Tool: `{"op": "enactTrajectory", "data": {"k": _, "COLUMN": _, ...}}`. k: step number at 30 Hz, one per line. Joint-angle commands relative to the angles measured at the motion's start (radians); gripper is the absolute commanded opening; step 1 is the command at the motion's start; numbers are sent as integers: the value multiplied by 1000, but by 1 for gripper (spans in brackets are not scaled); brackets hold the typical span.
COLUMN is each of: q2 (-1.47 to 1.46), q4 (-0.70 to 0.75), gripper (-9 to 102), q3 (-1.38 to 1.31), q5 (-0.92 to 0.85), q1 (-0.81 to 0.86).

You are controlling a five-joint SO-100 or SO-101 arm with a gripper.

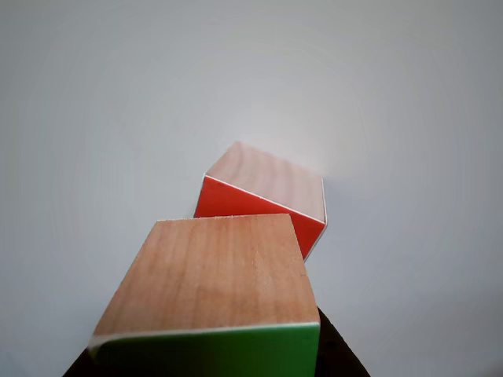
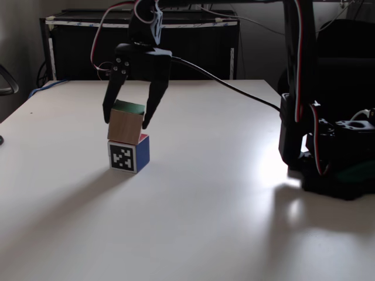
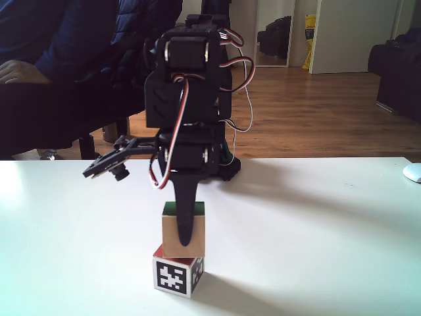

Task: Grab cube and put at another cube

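The green-faced wooden cube point(image 2: 125, 126) sits slightly tilted on top of the other cube point(image 2: 129, 157), which shows a black-and-white patterned face and a navy face. My gripper point(image 2: 126, 122) comes down from above, shut on the green cube with a finger against each side. In the other view the green cube point(image 1: 212, 275) is close to the lens, wood face up and green face nearest. The red-faced cube point(image 1: 267, 184) lies just beyond and below it. From the front, one dark finger point(image 3: 184, 224) crosses the green cube point(image 3: 198, 234) above the patterned cube point(image 3: 174, 276).
The white table point(image 2: 222, 205) is bare around the stack. The arm's base point(image 2: 328, 158) with its cables stands at the right edge. A dark cabinet point(image 2: 140, 47) runs behind the table. A person's arm point(image 3: 39, 66) rests at the back left, and a white object point(image 3: 413, 172) lies far right.
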Motion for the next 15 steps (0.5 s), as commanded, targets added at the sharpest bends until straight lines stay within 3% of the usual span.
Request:
{"op": "enactTrajectory", "data": {"k": 1, "q2": -6, "q4": 8, "gripper": 18, "q3": -54, "q5": -8, "q1": 14}}
{"op": "enactTrajectory", "data": {"k": 15, "q2": -40, "q4": 31, "gripper": 19, "q3": -54, "q5": -23, "q1": 29}}
